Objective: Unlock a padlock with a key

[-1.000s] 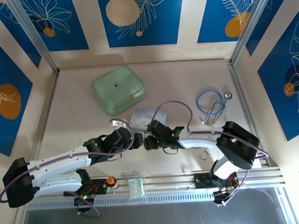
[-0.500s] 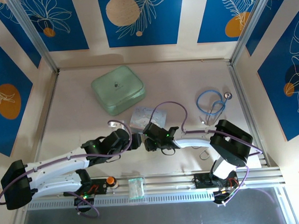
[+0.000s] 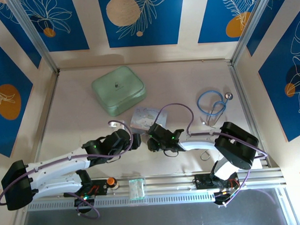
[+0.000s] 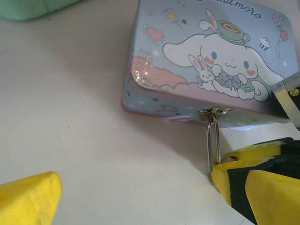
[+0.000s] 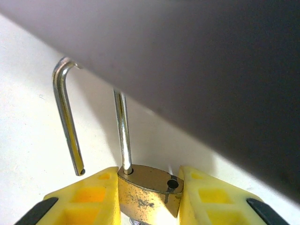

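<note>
Since half a second ago the right arm's elbow has been shifted slightly rightward and the right gripper (image 5: pixel 147 183) drawn a little back from the tin (image 4: pixel 206 51). The left arm is seen where it was.

Two arms are stretched over the table (image 3: pixel 76 115), and their grippers are near each other just in front of the tin. One mint-green case (image 3: pixel 118 90) is set at the far left, with the one pale blue cartoon tin beside its near-right corner. One blue looped stethoscope (image 3: pixel 212 103) lies to the far right, and one bent wire clip (image 3: pixel 205 155) is seen nearer the right arm.

The left gripper (image 4: pixel 152 190) is spread wide, with nothing between its two yellow fingers (image 4: pixel 28 197). The right gripper is closed on the one padlock (image 5: pixel 145 197), whose brass body is pinched between two yellow pads. The shackle (image 5: pixel 123 131) is sprung: one leg is seated in the body, the free end hangs clear, and the bend is caught at the tin's hasp (image 4: pixel 214 112). A sliver of pale metal (image 5: pixel 133 218) under the body is possibly the key, but too little is shown.
</note>
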